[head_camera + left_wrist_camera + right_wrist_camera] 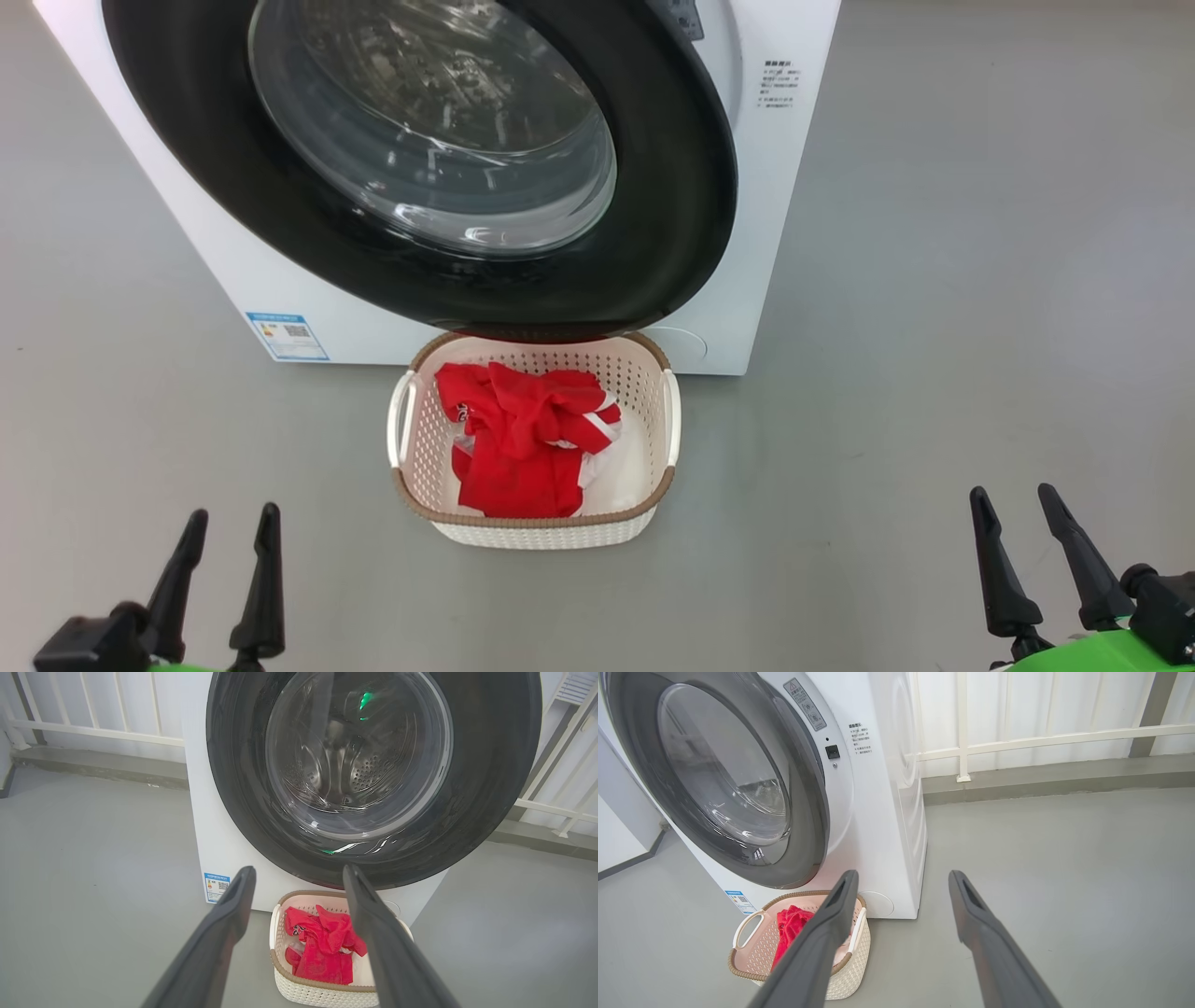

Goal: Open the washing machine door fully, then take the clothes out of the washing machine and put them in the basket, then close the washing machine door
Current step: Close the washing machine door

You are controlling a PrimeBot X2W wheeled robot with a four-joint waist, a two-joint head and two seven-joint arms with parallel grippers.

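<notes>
The small bundle of bright red fabric with white trim lies crumpled in the small cream perforated plastic basket with a brown woven-look rim and white side handles, covering most of its bottom and heaped toward its left side. The basket stands on the grey floor, just in front of the large white front-loading washing machine. Above it hangs the big round door, a glossy black rim around a bulging clear glass bowl, standing ajar from the machine's front. A small blue label sits at the machine's lower left corner. The left gripper and the right gripper hover well apart from the basket, each with fingers spread wide and empty.
</notes>
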